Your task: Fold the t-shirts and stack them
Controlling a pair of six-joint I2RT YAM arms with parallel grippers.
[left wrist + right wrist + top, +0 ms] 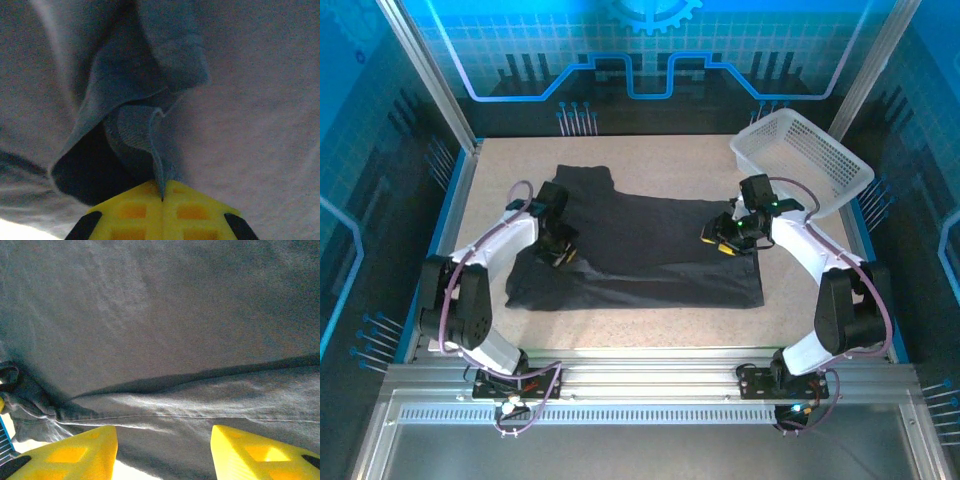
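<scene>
Lying spread across the middle of a speckled beige table is one dark charcoal t-shirt, mostly flat, with its long side running left to right between two white robot arms. A narrower part of the cloth reaches toward the far left of the table.

The left gripper is down on the left side of the shirt, near its edge. Seen from the left wrist camera, its two yellow fingers are pressed together with no gap, and a thin raised ridge of cloth is pinched between their tips. Above the pinch the fabric bunches into a soft fold with a dark hollow on its left.

The right gripper is low over the right side of the shirt, close to the right edge. From the right wrist camera, its yellow fingers stand well apart, about half spread, with nothing clamped between them. Grey cloth lies under the gap, crossed by a long crease and a stitched hem. Whether the tips touch the cloth cannot be told.

A white mesh basket sits at the far right corner of the table, apart from the shirt
</scene>
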